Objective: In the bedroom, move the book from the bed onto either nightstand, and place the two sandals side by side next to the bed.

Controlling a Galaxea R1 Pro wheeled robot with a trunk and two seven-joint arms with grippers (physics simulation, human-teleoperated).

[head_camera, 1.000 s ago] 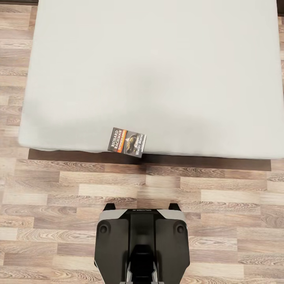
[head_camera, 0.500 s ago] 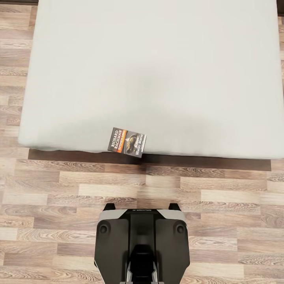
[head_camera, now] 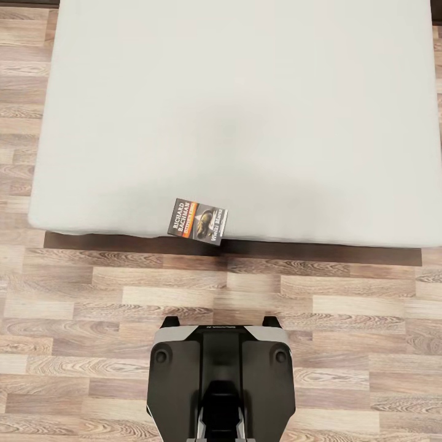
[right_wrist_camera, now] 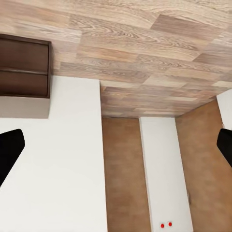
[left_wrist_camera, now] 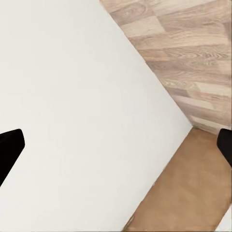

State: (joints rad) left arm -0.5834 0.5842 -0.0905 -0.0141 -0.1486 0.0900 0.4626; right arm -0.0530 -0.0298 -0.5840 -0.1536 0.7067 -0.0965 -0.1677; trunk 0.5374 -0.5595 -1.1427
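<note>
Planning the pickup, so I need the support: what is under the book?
The book lies flat on the off-white mattress at its near edge, above the dark bed frame. The mattress patch beneath it is covered.

Book (head_camera: 198,221) on bed (head_camera: 245,110) near edge — robot base (head_camera: 221,374) before it.

Head view: the bed (head_camera: 245,110) runs past the top and right edges. The book (head_camera: 198,221) carries small print too fine to read below its author line.
</note>
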